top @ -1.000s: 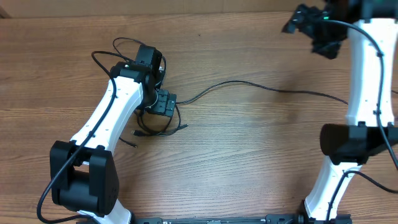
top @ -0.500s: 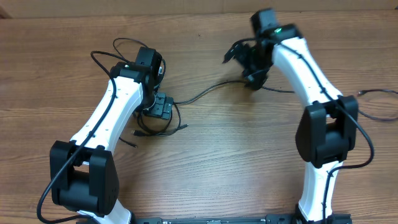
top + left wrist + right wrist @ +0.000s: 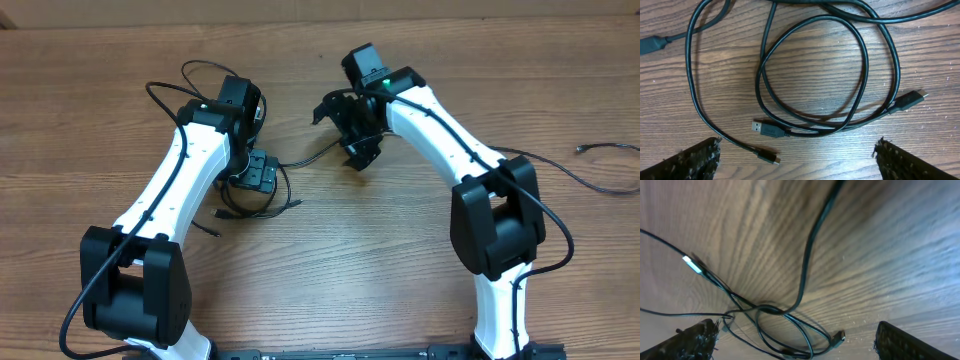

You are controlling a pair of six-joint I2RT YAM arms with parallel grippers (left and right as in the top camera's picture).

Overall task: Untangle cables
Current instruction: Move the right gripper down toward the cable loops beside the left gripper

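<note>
The cables (image 3: pixel 262 205) lie in a tangle of thin black loops on the wooden table, at the left of middle. My left gripper (image 3: pixel 258 178) hovers right above them, open and holding nothing. In the left wrist view the cables (image 3: pixel 815 75) form overlapping loops, with a USB plug (image 3: pixel 762 129) and a small plug (image 3: pixel 769 158) between the wide-apart fingers (image 3: pixel 697 161). One long cord (image 3: pixel 310 152) runs right from the tangle, under my right gripper (image 3: pixel 340 132), which is open above it. In the right wrist view the cables (image 3: pixel 785 325) and a plug (image 3: pixel 837 339) lie ahead of the empty gripper (image 3: pixel 800 342).
A plug end (image 3: pixel 586 148) of a thin cord lies near the table's right edge. The left arm's own thick black cable (image 3: pixel 190 72) loops behind its wrist. The table's back edge (image 3: pixel 300 22) runs along the top.
The right arm has swung from the far right back corner leftward to the middle, above the long cord. The left arm and the tangle have not moved. Both grippers stay open.
</note>
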